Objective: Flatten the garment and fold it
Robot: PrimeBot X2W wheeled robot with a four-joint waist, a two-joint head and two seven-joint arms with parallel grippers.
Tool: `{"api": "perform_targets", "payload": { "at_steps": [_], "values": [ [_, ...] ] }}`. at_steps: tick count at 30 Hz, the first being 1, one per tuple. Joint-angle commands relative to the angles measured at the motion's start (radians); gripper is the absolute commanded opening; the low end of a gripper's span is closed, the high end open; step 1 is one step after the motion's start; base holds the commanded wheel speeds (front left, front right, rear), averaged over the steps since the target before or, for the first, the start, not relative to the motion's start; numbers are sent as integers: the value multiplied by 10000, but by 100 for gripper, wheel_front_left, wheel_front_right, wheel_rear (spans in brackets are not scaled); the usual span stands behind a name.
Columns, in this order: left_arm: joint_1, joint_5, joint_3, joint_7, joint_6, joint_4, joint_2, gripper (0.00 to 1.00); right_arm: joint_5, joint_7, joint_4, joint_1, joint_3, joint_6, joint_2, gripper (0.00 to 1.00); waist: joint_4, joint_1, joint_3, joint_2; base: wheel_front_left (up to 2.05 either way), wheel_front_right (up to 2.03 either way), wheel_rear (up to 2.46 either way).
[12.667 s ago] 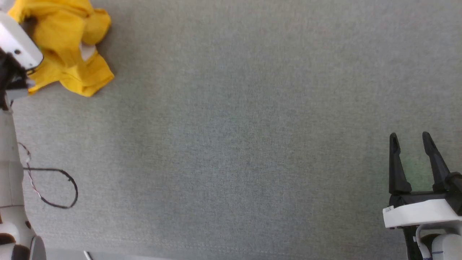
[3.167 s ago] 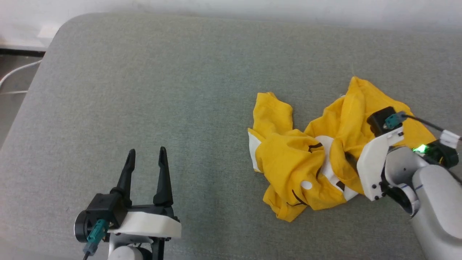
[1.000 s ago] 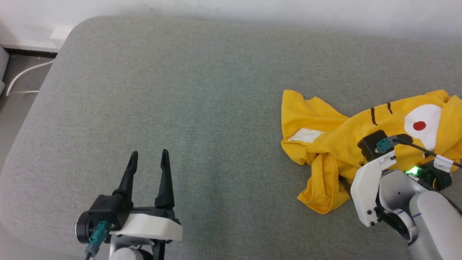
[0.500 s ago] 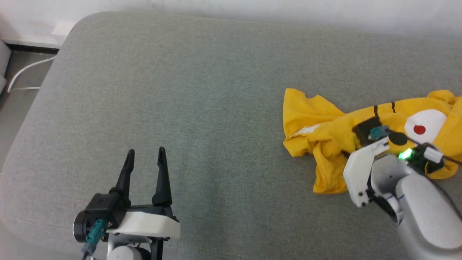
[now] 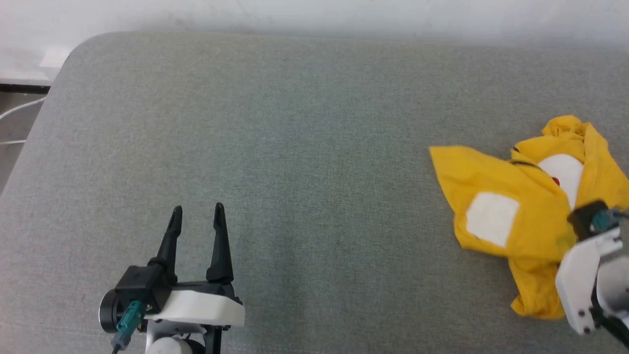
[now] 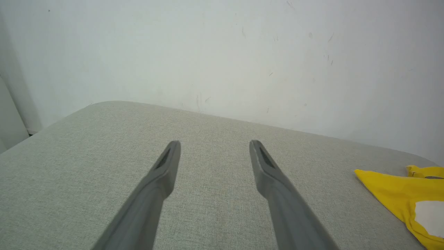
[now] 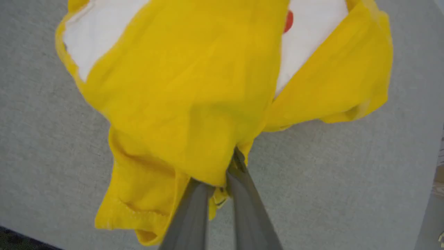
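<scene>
Pinching a fold of the garment [image 7: 194, 86] w/ right tool [image 7: 227, 180]: in right wrist view both dark fingers [image 7: 189, 215] nearly together, yellow cloth bunched over the tips & hiding them. Clamped near a hemmed edge that hangs down-left of the fingers in that view. Blurred there, so can't tell whether cloth is lifted clear of the tabletop [image 7: 347, 173] or resting on it.

Head view: right arm in at lower-right corner, white wrist housing [image 5: 582, 278] tilted, black cam module [image 5: 582, 216] w/ teal plug on top; fingers out of sight under housing & cloth. Reaches up-view into near edge of garment [image 5: 535, 236].

Garment crumpled, far right side of grey cloth-covered tabletop [image 5: 295, 147], well apart from left tool. Squarish white patch [image 5: 491, 219] facing up on left flap; second white patch [image 5: 565, 169] w/ bit of red dot [image 5: 555, 182] tucked in a fold behind; black line mark [image 5: 526, 163] beside it. Bunched knot of cloth at far end, toward the wall.

Left tool [image 5: 197, 209] at lower left, fingers wide apart, pointing up-view, holding nothing. Left wrist view: two fingers splayed over bare tabletop, aimed at pale wall [image 6: 222, 52]; corner of garment [image 6: 392, 187] at right edge, not touching.
</scene>
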State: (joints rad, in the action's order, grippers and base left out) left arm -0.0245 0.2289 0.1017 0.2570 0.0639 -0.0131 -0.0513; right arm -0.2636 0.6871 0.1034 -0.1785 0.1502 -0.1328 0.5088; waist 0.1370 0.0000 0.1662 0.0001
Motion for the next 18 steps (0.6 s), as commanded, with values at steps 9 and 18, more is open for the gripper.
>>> {"api": "perform_targets", "payload": {
  "at_steps": [9, 18],
  "values": [
    [198, -278, -117, 47, -101, -29, 11, 100, 271, -1585, -339, 989, -1212, 21, -1351, 100, -207, 0, -231, -1, 0, 0, 0],
    [354, -371, -166, 47, -149, 303, 11, 100, 777, -3753, -2790, 1392, -3352, 21, -3801, 100, -579, 0, -249, -1, 0, 0, 0]
  ]
}}
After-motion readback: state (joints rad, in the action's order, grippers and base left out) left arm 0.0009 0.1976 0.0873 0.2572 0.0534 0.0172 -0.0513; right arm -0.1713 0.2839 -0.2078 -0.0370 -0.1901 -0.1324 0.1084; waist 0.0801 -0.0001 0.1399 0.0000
